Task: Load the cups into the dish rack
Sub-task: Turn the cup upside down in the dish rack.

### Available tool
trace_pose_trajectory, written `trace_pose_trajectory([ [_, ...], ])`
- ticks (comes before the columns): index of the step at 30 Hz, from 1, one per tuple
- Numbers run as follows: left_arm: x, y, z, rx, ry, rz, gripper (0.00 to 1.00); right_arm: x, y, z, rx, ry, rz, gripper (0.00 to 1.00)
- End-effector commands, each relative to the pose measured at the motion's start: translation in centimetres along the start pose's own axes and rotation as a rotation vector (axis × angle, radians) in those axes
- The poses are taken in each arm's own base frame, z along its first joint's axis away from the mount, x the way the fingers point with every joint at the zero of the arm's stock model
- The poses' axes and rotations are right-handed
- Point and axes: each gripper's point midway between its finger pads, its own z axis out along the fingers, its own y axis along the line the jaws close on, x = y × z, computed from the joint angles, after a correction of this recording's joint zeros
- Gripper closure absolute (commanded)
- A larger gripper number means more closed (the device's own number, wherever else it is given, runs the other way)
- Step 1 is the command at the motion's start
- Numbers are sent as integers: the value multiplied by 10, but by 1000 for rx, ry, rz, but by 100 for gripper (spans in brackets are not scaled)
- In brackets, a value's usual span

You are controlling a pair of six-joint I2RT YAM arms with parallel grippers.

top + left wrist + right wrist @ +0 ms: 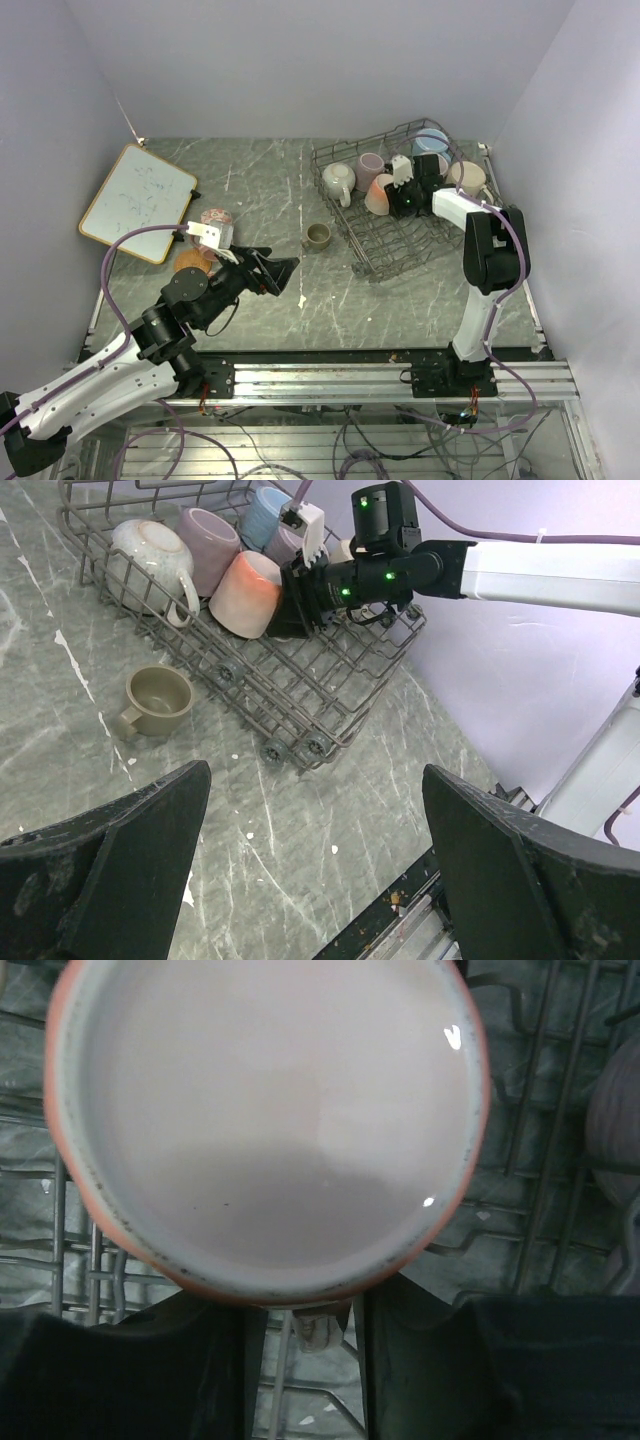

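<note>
The grey wire dish rack (392, 245) stands at the back right and also shows in the left wrist view (300, 695). In it lie a cream mug (338, 180), a mauve mug (370, 165), a peach mug (379, 194), a light blue mug (431, 140) and another cream mug (467, 177). My right gripper (399, 194) is inside the rack, opening at the peach mug's handle (320, 1328); its fingertips are hidden behind the rim. A small olive-brown mug (318, 236) stands on the table before the rack. A floral mug (216, 222) stands at the left. My left gripper (285, 268) is open and empty above the table.
A wood-framed whiteboard (137, 200) lies at the back left. A cork coaster (192, 262) lies under my left arm. The olive-brown mug (157, 700) sits just left of the rack's near corner. The rail (400, 380) runs along the near edge.
</note>
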Motion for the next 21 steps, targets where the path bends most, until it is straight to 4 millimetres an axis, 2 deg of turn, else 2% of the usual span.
trace_pose_trajectory([
  [1,-16,-4,-1,3,-38,2,3,-26,-17,-6,42,-86,-15,61],
  [9,-16,-5,-2,5,-35,0,3,-28,-21,-13,53,-99,-10,57],
  [13,-17,-5,-4,4,-36,-2,3,-33,-23,-21,53,-120,-8,52],
  [21,-15,-2,-3,-9,-31,5,3,-45,-13,-40,2,-173,-4,44],
])
